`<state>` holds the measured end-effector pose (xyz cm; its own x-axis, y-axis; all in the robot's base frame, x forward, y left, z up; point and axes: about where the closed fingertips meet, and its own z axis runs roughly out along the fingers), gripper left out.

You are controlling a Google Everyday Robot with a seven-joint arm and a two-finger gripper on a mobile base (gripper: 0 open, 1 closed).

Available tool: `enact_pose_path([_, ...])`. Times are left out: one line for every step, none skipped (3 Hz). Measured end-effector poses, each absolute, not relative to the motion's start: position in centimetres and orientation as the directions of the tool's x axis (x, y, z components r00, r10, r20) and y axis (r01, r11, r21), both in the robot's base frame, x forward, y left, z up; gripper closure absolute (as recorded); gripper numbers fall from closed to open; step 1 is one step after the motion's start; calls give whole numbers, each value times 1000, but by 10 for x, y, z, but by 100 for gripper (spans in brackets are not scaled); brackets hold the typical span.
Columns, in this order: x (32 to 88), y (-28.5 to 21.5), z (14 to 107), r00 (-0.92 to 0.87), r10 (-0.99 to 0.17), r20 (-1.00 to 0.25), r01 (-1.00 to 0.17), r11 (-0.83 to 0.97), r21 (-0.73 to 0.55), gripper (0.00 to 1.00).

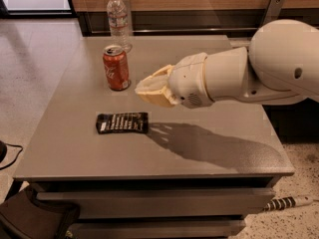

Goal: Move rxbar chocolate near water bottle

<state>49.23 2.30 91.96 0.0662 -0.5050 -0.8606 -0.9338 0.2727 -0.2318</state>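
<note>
I see the grey rectangular table (70, 143) carrying everything. My white arm (279, 59) reaches in from the right, and its cream two-finger gripper (142, 89) hangs above the tabletop, its fingertips pinched together on nothing. The tall clear plastic water bottle (118, 21) stands at the far edge, with the red soda can (115, 67) near it. The flat black rxbar chocolate wrapper (122, 123) lies on the table nearer me than the can, untouched.

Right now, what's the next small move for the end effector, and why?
Likely lower the end effector onto the rxbar chocolate: it lies flat on the table, ungrasped, well short of the water bottle, while the end effector hovers raised beside the soda can.
</note>
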Motion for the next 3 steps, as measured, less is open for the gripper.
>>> enact_pose_path([492, 24, 921, 69, -506, -860, -934, 271, -234, 82])
enact_pose_path([490, 28, 921, 74, -507, -859, -935, 265, -236, 51])
enact_pose_path([489, 30, 922, 78, -508, -858, -936, 260, -239, 20])
